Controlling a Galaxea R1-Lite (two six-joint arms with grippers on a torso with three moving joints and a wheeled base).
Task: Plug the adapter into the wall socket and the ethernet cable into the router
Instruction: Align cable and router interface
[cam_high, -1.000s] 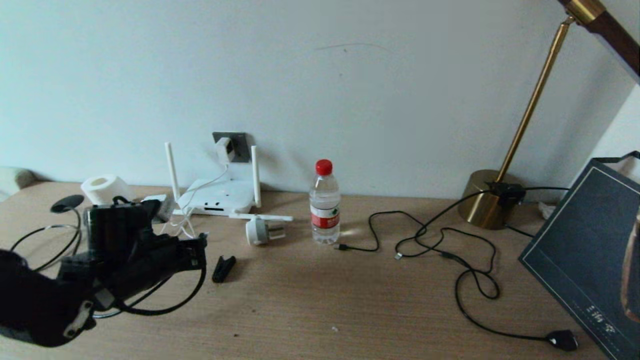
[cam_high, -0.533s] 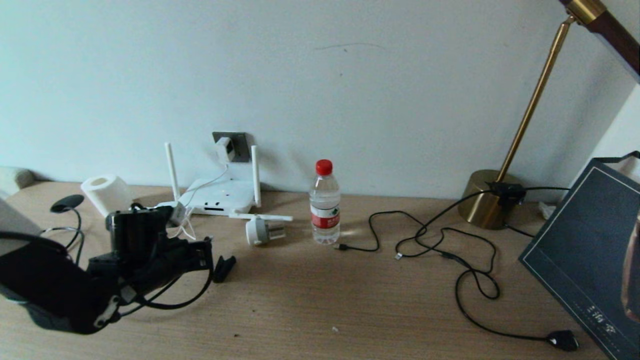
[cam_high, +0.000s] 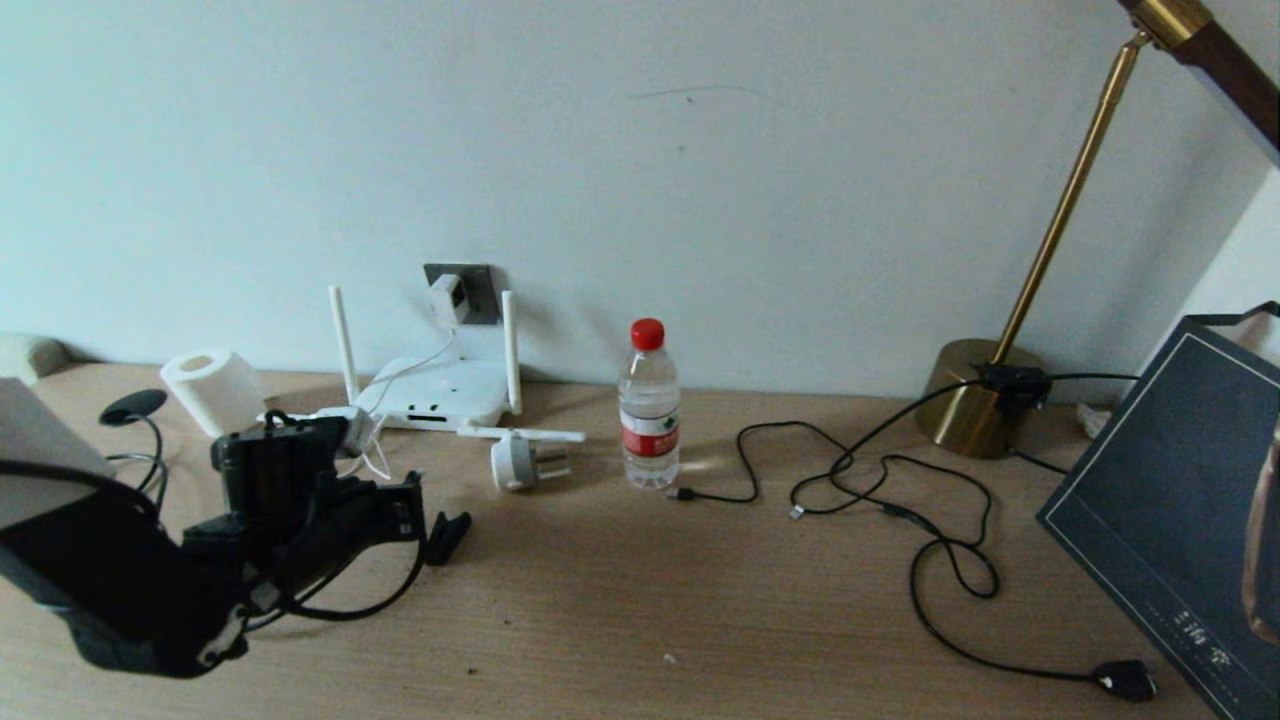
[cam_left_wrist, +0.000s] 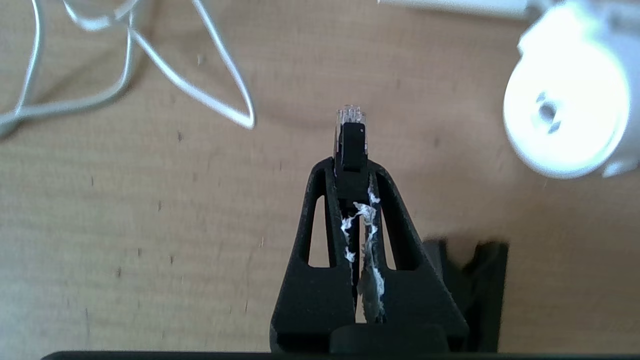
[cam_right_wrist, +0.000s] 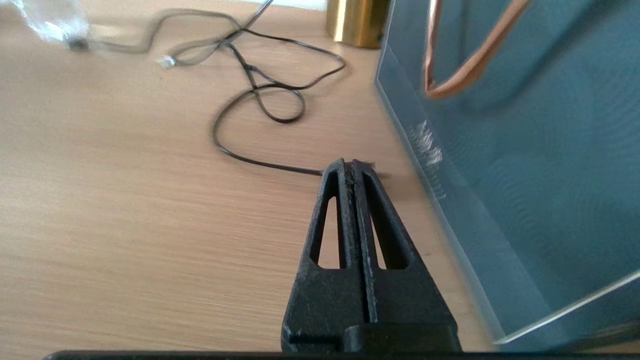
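Head view: your left hand (cam_high: 405, 510) hovers low over counter (cam_high: 640, 600) at 7 o'clock of router (cam_high: 440, 395), black ethernet cable (cam_high: 350, 605) looping below it. Adapter (cam_high: 447, 298) already sits in wall socket (cam_high: 477, 290), so only cable step remains. Bottle (cam_high: 649, 410) at 3 o'clock of router; red label, text unreadable.

Left wrist view: hand pinches ethernet cable just behind clear clip, tip projecting forward, likely for straight entry into port. Round plug (cam_left_wrist: 565, 125) nearby.

Right wrist view: your right hand (cam_right_wrist: 354, 167) pressed together, holding nothing, parked beside blue bag (cam_right_wrist: 525, 175); its print illegible.
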